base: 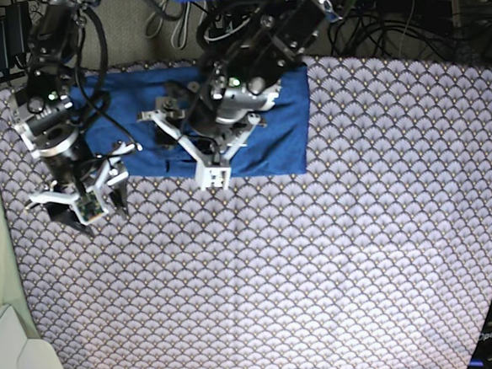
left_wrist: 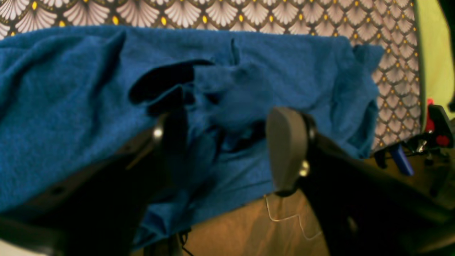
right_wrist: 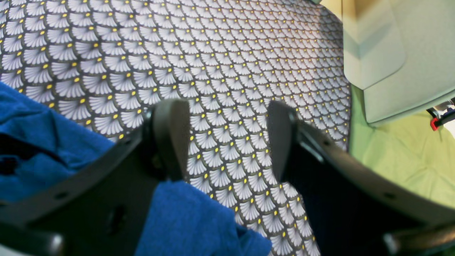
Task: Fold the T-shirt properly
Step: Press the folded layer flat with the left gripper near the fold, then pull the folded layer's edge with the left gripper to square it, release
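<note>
T-shirt (base: 263, 128) lies folded at the far edge of the tablecloth (base: 335, 254); left gripper (left_wrist: 227, 149) hovers over it, jaws apart, empty; right gripper (right_wrist: 227, 138) spread beside its corner, empty

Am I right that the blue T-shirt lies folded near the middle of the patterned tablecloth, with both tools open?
Not quite: the T-shirt lies at the far edge of the tablecloth, not the middle, as the base view shows. The left tool and right tool are indeed open.
</note>
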### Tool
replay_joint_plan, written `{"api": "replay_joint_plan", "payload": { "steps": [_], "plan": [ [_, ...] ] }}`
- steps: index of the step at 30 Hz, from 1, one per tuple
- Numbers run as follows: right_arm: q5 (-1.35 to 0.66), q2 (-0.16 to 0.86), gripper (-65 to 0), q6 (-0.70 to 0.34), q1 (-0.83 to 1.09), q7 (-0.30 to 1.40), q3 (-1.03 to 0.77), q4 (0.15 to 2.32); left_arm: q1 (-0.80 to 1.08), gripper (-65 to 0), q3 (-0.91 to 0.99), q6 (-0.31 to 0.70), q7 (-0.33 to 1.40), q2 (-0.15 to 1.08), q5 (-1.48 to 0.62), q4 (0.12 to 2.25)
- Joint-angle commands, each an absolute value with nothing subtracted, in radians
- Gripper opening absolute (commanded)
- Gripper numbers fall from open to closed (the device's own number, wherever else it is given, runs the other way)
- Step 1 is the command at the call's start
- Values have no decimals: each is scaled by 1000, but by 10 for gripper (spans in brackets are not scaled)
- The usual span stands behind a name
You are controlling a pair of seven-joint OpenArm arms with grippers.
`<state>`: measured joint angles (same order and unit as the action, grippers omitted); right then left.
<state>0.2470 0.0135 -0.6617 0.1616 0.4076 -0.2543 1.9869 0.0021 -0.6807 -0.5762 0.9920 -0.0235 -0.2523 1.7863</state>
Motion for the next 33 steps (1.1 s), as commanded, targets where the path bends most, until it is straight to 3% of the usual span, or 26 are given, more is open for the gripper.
{"api": "replay_joint_plan", "payload": {
  "steps": [1,5,7,10,15,21,25,29,33],
  "plan": [
    [234,16,-298,-665,150,386,-255,2003,-8,-279,-682,-584,989,-31,-259,1813],
    [234,15,-298,-665,151,386,-255,2003,-5,-314,-670,-587,992,-27,-254,1874],
    [234,13,-298,-665,151,386,-252,2006,-4,-418,-633,-591,992,-4,-254,1899],
    [234,1,-298,-665,150,386,-251,2006,15,-644,-538,-591,997,18,-257,1896],
    [234,-1,-298,-665,157,386,-251,2005,62,-650,-486,-588,997,64,-257,1896],
    [234,-7,-299,-665,159,386,-251,2006,61,-645,-575,-591,1001,85,-254,1821],
    [234,-7,-299,-665,160,386,-251,2008,48,-645,-661,-579,1093,74,-259,1773],
    [236,-7,-299,-665,162,386,-252,2008,10,-646,-820,-496,1104,81,-257,1836],
    [237,-7,-300,-665,162,386,-254,2008,15,-646,-803,-490,1058,79,-255,1925]
  ]
}}
